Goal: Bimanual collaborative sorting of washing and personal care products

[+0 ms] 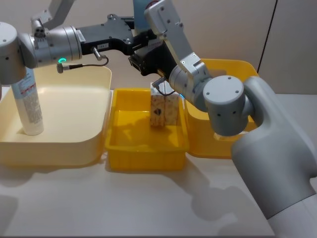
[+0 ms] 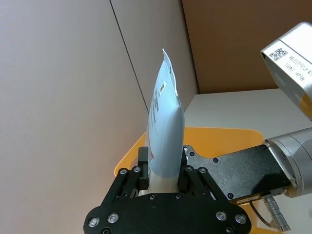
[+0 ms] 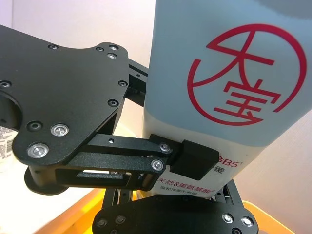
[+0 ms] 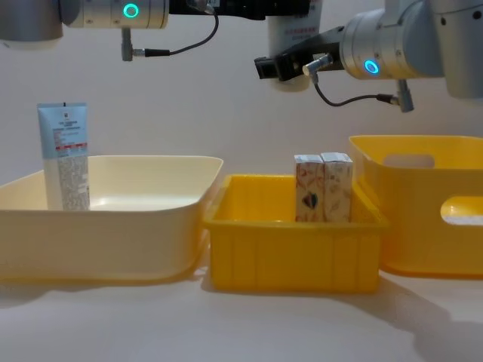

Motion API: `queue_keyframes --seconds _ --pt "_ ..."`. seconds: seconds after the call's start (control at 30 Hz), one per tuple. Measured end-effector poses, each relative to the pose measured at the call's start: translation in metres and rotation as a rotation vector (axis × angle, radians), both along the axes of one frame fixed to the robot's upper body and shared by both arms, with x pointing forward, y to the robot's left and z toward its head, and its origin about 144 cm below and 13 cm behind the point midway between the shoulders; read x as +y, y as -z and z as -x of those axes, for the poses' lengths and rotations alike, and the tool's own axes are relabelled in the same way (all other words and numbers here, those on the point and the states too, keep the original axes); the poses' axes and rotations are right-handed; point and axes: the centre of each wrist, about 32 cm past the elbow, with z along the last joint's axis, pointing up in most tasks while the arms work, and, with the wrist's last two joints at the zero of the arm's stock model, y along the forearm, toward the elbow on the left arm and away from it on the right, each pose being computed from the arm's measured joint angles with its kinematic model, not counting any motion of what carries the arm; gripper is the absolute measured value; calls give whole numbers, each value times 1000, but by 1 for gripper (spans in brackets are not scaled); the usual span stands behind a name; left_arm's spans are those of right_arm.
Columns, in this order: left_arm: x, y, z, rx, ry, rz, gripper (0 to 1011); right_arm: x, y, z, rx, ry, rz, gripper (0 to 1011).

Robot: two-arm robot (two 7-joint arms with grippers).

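Above the middle bin: both grippers meet on one squeeze tube (image 3: 229, 83), high over the boxes.
Left gripper (image 2: 163, 178): jaws clamped on the tube's lower body, crimped end up.
Right gripper (image 3: 195, 163): a finger pad presses the same tube, so this reads as a handover between arms.
Cream bin (image 1: 74, 144): a second tube (image 1: 27, 106) stands upright at its left edge, likely already sorted.
Yellow bin (image 4: 290, 253): two cream boxes (image 4: 323, 187) stand side by side, touching, against its back-right wall.

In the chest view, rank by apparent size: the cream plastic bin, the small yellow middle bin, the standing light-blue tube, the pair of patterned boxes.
1. Cream plastic bin, largest.
2. Small yellow middle bin.
3. Standing light-blue tube and pair of patterned cardboard boxes: similar; bin walls hide their bases, so unranked.
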Motion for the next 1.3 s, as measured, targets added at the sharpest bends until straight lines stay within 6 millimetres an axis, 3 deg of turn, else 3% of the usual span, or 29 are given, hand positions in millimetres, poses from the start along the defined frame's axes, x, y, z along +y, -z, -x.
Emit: queue_keyframes --seconds 0.17,0.4,0.47,0.53,0.83,1.3 --pt "0 0 0 0 2 -2 377 0 0 0 -1 0 0 660" --pt "-1 0 0 1 3 -3 581 0 0 0 -2 -1 -1 660" --pt "-1 0 0 1 3 -3 683 0 0 0 -2 -1 -1 659" --pt "-1 0 0 1 3 -3 705 0 0 0 -2 -1 -1 659" --pt "-1 0 0 1 2 -2 986 -5 -1 0 -18 15 15 660" --pt "0 0 0 0 1 0 1002 -44 -2 5 -35 120 88 659"
